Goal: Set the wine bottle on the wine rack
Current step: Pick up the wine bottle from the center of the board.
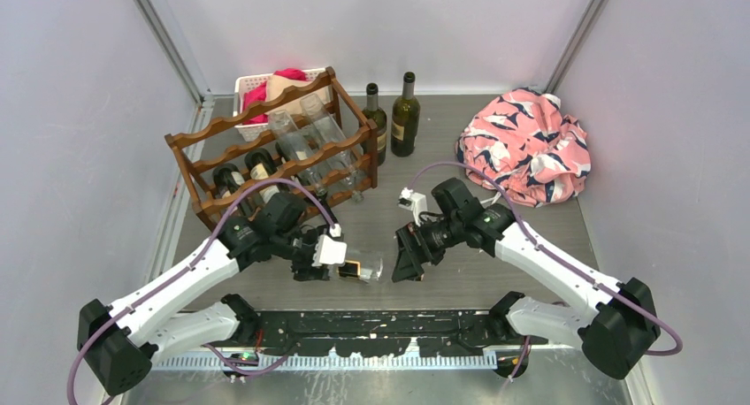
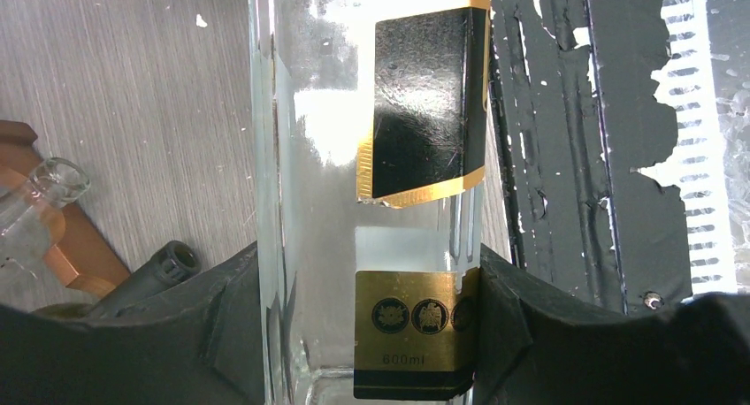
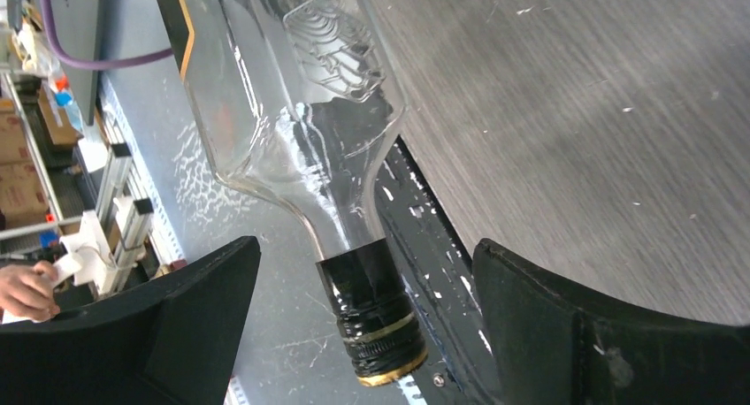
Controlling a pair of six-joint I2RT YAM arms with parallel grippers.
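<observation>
A clear glass wine bottle (image 1: 364, 268) with a black and gold label lies level near the table's front edge. My left gripper (image 1: 329, 256) is shut on its body; in the left wrist view both fingers press the bottle (image 2: 371, 246) sides. My right gripper (image 1: 409, 259) is open around the bottle's black capped neck (image 3: 371, 312), with gaps on both sides. The dark reddish-brown wine rack (image 1: 270, 149) stands at the back left and holds several bottles.
Two dark bottles (image 1: 391, 118) stand upright right of the rack. A white basket (image 1: 250, 87) with pink cloth sits behind the rack. A pink patterned cloth bundle (image 1: 528, 146) lies at the back right. The black strip (image 1: 380, 321) runs along the front edge.
</observation>
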